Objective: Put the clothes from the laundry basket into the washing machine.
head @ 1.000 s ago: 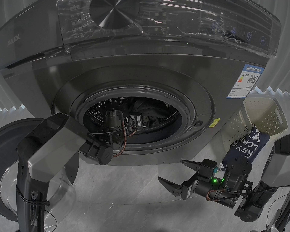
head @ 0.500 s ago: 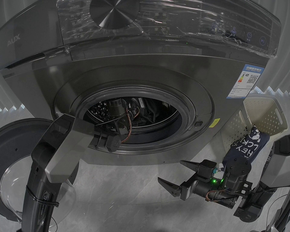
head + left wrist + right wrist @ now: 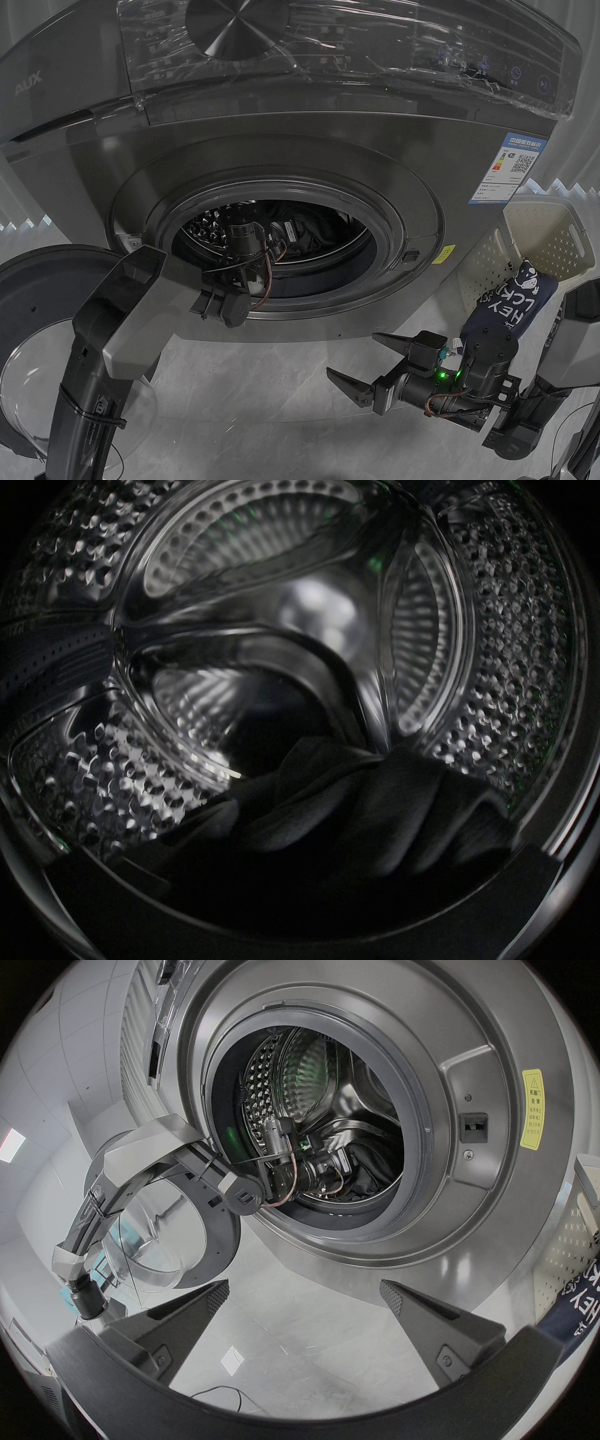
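1. Left tool (image 3: 294, 230) is inside the grey washing machine (image 3: 437, 162), crumpled dark garment (image 3: 375, 811) just beyond it; grip cannot be told.
2. Right tool (image 3: 352, 354) is released and empty; navy printed garment (image 3: 515, 306) drapes over the white perforated laundry basket (image 3: 550, 237) just behind it.

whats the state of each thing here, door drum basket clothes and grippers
door, open, swung to the robot's left
drum, holds dark clothes at the bottom
laundry basket, holds a blue printed shirt
right gripper, open, empty, low in front of the washing machine
left arm, wrist inside the door opening
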